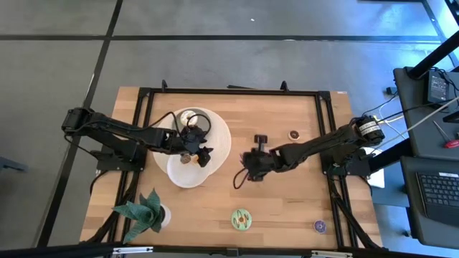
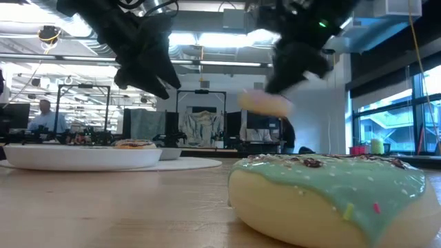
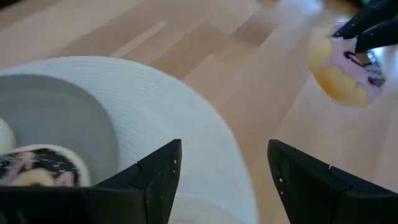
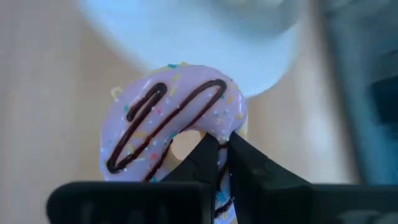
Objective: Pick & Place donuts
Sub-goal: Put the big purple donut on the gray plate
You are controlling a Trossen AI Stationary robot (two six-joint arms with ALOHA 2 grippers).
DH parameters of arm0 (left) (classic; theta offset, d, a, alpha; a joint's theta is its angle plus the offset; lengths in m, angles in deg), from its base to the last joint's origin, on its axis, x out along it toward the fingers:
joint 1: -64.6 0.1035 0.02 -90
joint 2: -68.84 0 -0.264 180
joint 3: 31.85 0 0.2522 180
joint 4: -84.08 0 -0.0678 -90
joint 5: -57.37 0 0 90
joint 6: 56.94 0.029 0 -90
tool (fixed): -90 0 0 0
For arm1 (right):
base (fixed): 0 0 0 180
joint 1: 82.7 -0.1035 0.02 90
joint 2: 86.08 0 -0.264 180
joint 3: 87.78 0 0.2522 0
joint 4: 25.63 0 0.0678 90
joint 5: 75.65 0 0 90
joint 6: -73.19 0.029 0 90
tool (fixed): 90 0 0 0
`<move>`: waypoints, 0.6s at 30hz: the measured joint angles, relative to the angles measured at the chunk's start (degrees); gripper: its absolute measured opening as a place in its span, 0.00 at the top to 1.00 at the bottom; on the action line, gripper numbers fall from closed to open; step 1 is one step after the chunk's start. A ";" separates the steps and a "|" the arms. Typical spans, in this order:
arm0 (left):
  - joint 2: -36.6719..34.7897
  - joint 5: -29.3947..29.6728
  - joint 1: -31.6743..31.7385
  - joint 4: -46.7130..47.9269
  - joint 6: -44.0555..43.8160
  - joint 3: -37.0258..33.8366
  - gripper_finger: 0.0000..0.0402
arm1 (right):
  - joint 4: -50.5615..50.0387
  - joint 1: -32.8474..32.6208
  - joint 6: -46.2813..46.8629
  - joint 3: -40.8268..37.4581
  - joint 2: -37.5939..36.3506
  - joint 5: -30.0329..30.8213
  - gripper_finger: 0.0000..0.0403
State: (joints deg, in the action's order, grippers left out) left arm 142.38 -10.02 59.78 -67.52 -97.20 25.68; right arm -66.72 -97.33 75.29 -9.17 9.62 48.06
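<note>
the right gripper [image 4: 222,163] is clamped on a pale pink iced ring donut [image 4: 171,121] with dark chocolate drizzle lines and fine coloured sprinkles; its two dark fingers pinch the ring's wall, one fingertip inside the hole. in the low view this donut [image 2: 265,103] hangs clear of the pale wooden slatted tabletop [image 1: 287,193]. from above, the gripper [image 1: 252,163] sits near the table's centre, at about 3 o'clock from the smooth white plate and the grey plate on a large round white placemat.

the left gripper [image 1: 199,154] hovers over those plates with its fingers spread wide and nothing between them. past its dark angular fingers [image 3: 158,171] the wrist view shows the placemat's matte white rim [image 3: 155,99] and a chocolate-iced donut with pink and white sprinkles [image 3: 40,167] lying on the grey plate.

on bare wood, a green-iced sprinkled donut with a glossy cream base [image 1: 241,219] lies at 6 o'clock from the table's centre, filling the low view's foreground [image 2: 331,196]. a small purple donut [image 1: 320,226] lies at 5 o'clock near the corner, a small brown-iced donut [image 1: 294,135] at 2 o'clock. a spiky green folded-paper plant in a white pot [image 1: 147,213] stands at 7 o'clock.
</note>
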 joint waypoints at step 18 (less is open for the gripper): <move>0.00 -0.11 0.00 -18.44 -0.47 -0.02 0.42 | 15.88 6.29 -4.81 3.00 0.79 7.41 0.92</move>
State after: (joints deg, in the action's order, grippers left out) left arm 142.38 -10.13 59.78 -85.96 -97.68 25.65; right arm -50.83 -91.05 70.48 -6.17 10.41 55.47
